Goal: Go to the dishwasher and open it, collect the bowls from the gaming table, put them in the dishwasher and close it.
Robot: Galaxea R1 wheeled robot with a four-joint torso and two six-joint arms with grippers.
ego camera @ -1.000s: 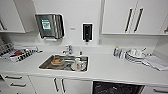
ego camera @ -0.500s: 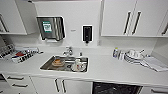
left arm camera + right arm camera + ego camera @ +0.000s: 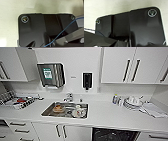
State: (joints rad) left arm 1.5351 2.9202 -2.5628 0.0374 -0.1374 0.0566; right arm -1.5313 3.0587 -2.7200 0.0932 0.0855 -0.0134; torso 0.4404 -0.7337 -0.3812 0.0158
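Nearest the camera, at about 5 o'clock in the head view, lies the dishwasher [image 3: 113, 135] — a built-in unit one cabinet wide, presenting a dark closed front under the white countertop [image 3: 107, 115]. Its dark front is in view, so the door appears still shut; the rest of the door panel and the bar handle lie below the picture edge.

Handling, as a judgement: the door is rigid, hinged and moderately heavy. Take hold at the middle of the horizontal bar handle. The black front is likely slippery, so grip the bar, not the panel.

The state of either pincer cannot be told: both wrist views present the robot's dark plate against pale speckled floor. The dishwasher's position relative to the pincers therefore cannot be fixed.

Farther in, at 7 o'clock, sits the rectangular stainless-steel sink [image 3: 65, 110] holding dishes. At 3 o'clock stands a stack of white plates [image 3: 131, 102] — beyond it, white wall cabinets [image 3: 130, 64].
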